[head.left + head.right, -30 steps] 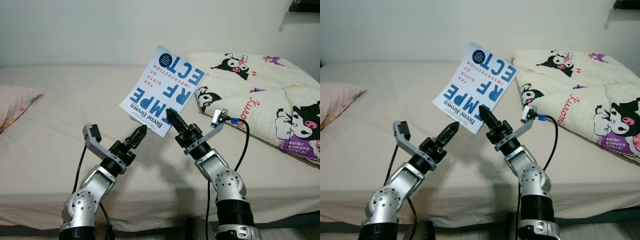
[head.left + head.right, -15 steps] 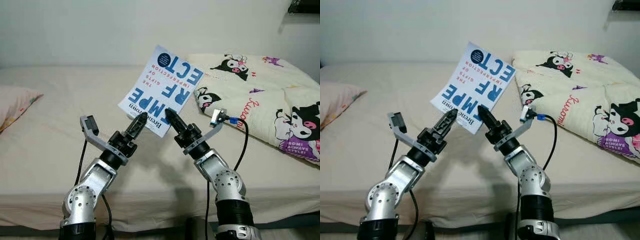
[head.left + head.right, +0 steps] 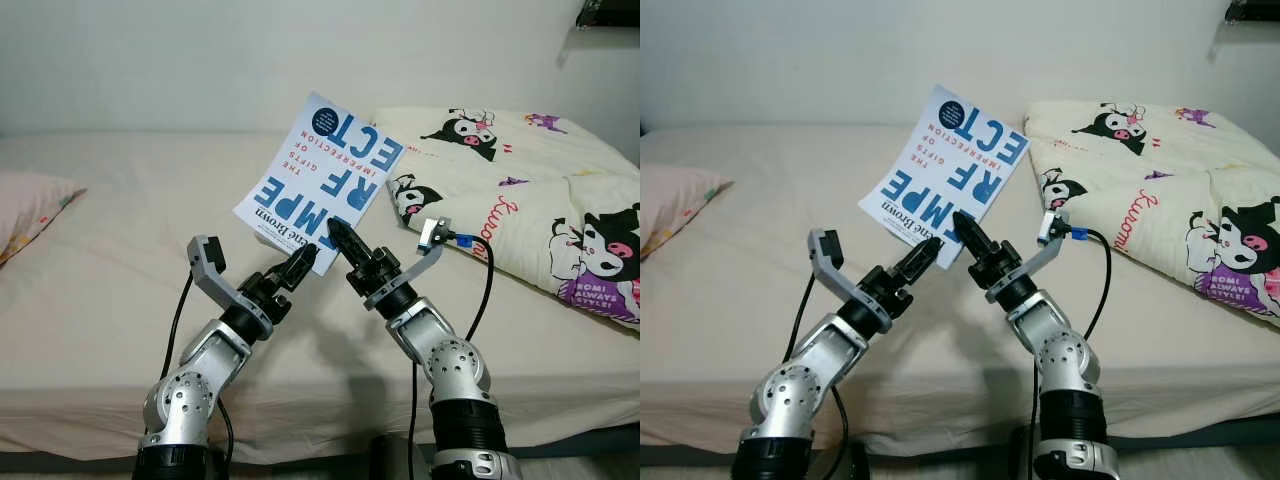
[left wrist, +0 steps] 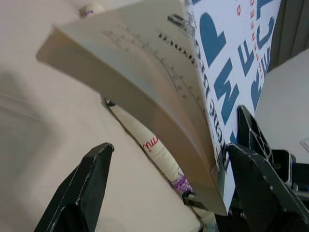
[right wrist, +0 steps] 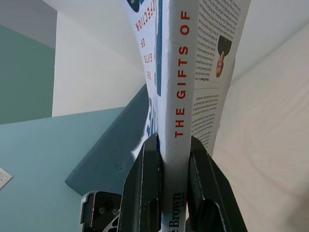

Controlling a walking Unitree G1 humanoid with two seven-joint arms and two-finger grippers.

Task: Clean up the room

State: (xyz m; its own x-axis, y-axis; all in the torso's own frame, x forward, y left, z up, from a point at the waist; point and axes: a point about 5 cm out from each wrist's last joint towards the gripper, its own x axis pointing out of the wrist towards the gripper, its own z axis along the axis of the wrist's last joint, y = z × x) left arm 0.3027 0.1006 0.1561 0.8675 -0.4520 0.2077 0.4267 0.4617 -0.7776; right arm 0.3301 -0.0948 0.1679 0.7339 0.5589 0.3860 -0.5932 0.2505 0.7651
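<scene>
A white paperback book [image 3: 322, 178] with big blue letters is held tilted in the air above the bed. My right gripper [image 3: 340, 232] is shut on its lower corner at the spine; in the right wrist view both fingers [image 5: 145, 188] pinch the spine of the book [image 5: 179, 87]. My left gripper [image 3: 301, 264] is just below the book's lower edge, left of the right gripper. It is open: in the left wrist view its fingers [image 4: 84, 191] stand wide apart, with the page edge of the book [image 4: 145, 96] in the gap beyond them.
The beige bed [image 3: 130, 220] spreads below and behind both arms. A pink pillow [image 3: 25, 210] lies at its left edge. A cream blanket [image 3: 520, 190] with cartoon figures is heaped on the right. A pale wall stands behind the bed.
My left arm has swung right and its gripper now sits under the book's lower edge, closer to the right gripper. The book and right gripper have barely moved.
</scene>
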